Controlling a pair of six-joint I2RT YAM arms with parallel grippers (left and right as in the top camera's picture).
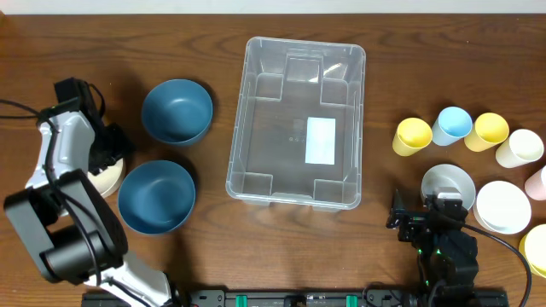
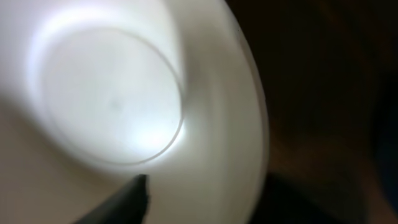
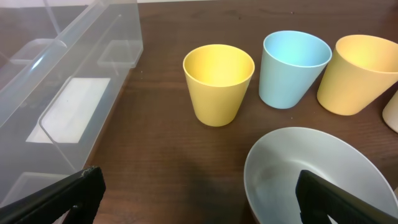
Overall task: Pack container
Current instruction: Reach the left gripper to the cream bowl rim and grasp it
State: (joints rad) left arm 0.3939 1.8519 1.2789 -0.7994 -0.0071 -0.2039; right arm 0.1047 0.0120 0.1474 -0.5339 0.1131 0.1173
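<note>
The container (image 1: 297,124) is standing upright, open side up, at the middle of the table (image 1: 409,51), with a white label (image 1: 321,141) showing through its bottom. Two dark blue bowls (image 1: 177,111) (image 1: 156,196) are sitting just beside its left wall, one behind the other. The left gripper (image 1: 109,152) is hanging over a cream bowl (image 1: 111,179) at the left edge. In the left wrist view the inside of that bowl is filling the frame and two dark fingertips are showing, so it can be told that the fingers are apart. The right gripper (image 3: 199,205) is holding its fingers wide apart and gripping nothing; its right finger (image 3: 348,199) is hovering over a grey bowl (image 3: 311,174), and its left finger is sitting near the container's right wall. Behind the grey bowl, a yellow cup (image 3: 217,84), a light blue cup (image 3: 293,68) and a second yellow cup (image 3: 360,74) are standing upright in a row.
</note>
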